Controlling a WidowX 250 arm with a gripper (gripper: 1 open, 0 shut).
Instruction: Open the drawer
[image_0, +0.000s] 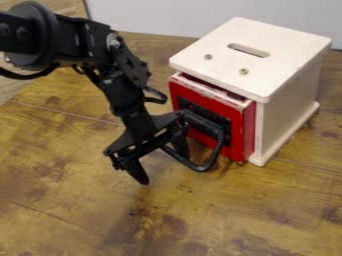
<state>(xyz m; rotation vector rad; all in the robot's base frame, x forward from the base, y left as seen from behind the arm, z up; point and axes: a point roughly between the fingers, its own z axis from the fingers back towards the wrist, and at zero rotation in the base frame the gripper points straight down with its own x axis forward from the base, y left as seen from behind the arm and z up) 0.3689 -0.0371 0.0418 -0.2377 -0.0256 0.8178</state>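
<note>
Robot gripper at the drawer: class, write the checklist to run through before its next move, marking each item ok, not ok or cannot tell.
1. Gripper is at the drawer's handle side: ok.
2. Black loop handle is in plain sight, its lower bend showing beside the gripper: ok.
3. Fingers are securely hooked or closed on the handle: cannot tell; black overlaps black.
4. Red-fronted drawer is pulled well out of the cream box: not ok, it sits at the box's front.
5. Floor space in front for the drawer to slide into is free of the arm: not ok, the arm stands there.
</note>
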